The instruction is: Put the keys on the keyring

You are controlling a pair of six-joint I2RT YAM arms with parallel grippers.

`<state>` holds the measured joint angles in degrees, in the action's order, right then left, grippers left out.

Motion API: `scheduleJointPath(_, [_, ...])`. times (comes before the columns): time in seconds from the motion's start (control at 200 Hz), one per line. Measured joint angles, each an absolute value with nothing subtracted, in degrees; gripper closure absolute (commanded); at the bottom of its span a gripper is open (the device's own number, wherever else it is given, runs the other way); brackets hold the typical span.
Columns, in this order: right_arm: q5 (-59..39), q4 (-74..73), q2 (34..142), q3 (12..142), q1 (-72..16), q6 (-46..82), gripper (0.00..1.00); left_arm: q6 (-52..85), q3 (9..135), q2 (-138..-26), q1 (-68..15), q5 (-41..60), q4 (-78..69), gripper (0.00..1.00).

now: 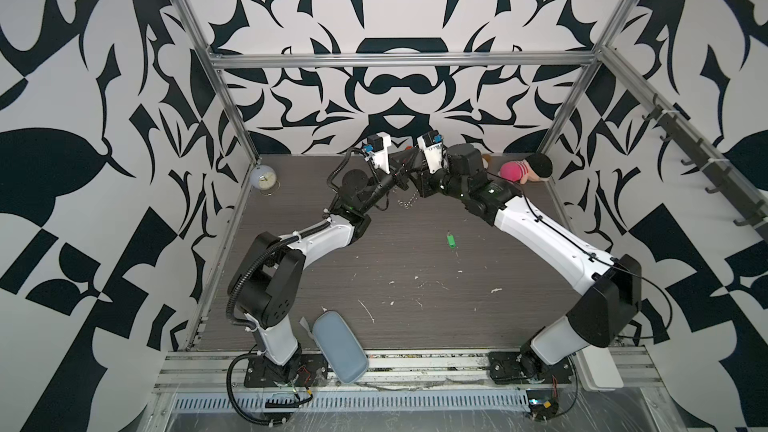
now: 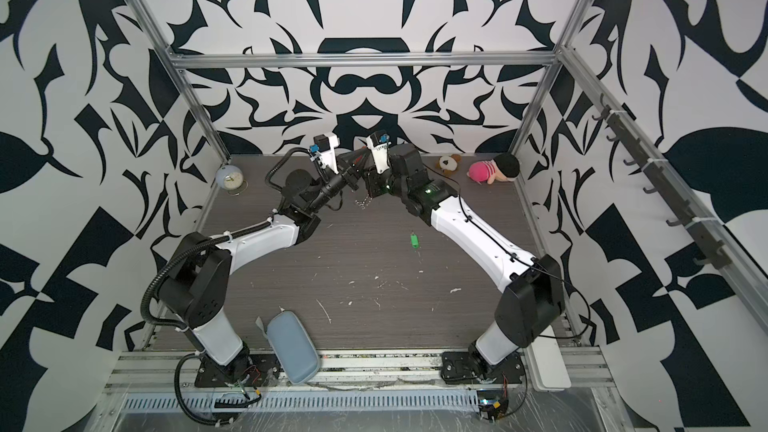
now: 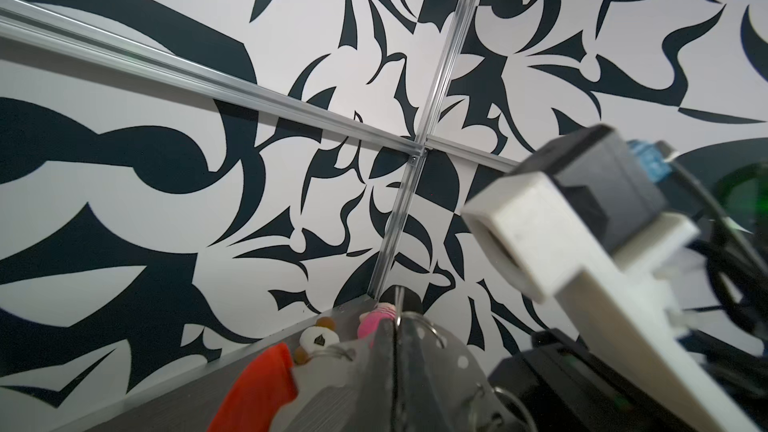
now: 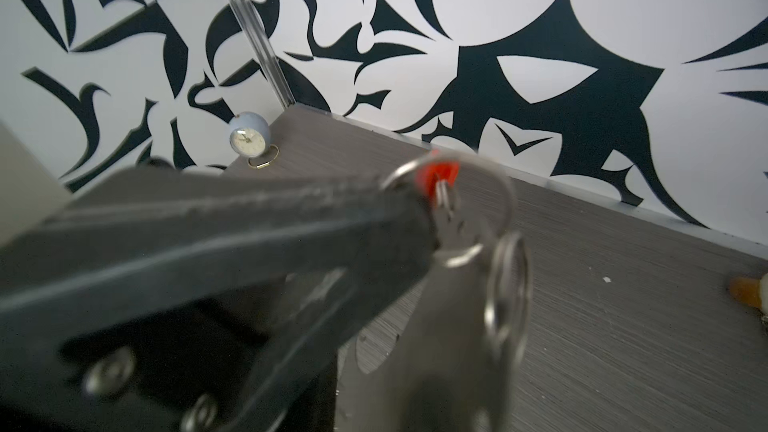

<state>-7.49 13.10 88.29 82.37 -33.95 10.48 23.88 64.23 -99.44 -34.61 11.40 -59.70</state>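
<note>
- Green-tagged keys (image 1: 450, 239) lie flat on the table (image 1: 478, 317), near its middle and well apart from both grippers.
- The keyring (image 1: 405, 200) hangs raised towards the far end, small rings dangling.
- The left gripper (image 3: 392, 338) is clenched on the keyring's wire beside its red bar (image 3: 257, 388).
- The right gripper (image 1: 417, 179) meets it there; I cannot tell its grip.

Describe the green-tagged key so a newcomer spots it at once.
In a top view, take the dark wood-grain table and look at the open stretch between the two arms, nearer the right arm. There the keys lie alone, touching nothing. They are the only bright green thing on the table: a small rectangular tag, unlike the scattered white flecks around it.
</note>
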Motion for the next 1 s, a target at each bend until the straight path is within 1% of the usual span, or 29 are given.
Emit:
scheduleJointPath(0.15, [-10.33, 15.25, 84.31, 81.69, -31.68, 10.5, 0.58, 23.55, 63.4, -99.29, -33.76, 13.1, -59.51, 1.0])
scheduleJointPath(0.305, [-18.52, 12.32, 80.99, 81.82, -24.08, 15.07, 0.56, 25.04, 63.33, -99.29, -32.12, 18.48, -60.42, 1.0])
scheduleJointPath(0.43, [-24.32, 8.8, 82.04, 83.55, -19.05, 19.51, 0.56, 28.03, 63.29, -99.33, -30.68, 21.52, -63.2, 1.0])
scheduleJointPath(0.56, [-29.41, 6.15, 85.56, 86.08, -18.55, 22.61, 0.56, 30.17, 63.29, -99.33, -29.98, 23.27, -65.78, 1.0])
scheduleJointPath(0.61, [-31.05, 4.99, 86.8, 86.28, -18.65, 23.75, 0.58, 30.81, 63.29, -99.33, -29.78, 24.14, -66.28, 1.0])
scheduleJointPath(0.68, [-33.06, 3.79, 88.4, 86.28, -18.9, 25.34, 0.66, 31.75, 63.31, -99.44, -29.74, 25.56, -66.83, 1.0])
scheduleJointPath(0.73, [-34.22, 2.92, 89.32, 86.28, -18.98, 25.67, 0.74, 32.71, 63.33, -99.63, -29.74, 26.72, -67.35, 1.0])
scheduleJointPath(0.79, [-35.11, 2.24, 89.84, 86.28, -19.0, 26.39, 0.79, 34.02, 63.46, -100.07, -29.58, 28.14, -68.53, 1.0])
scheduleJointPath(1.0, [-38.04, -0.3, 89.93, 86.65, -19.0, 26.85, 0.8, 38.96, 63.86, -102.28, -28.97, 31.33, -72.38, 1.0])
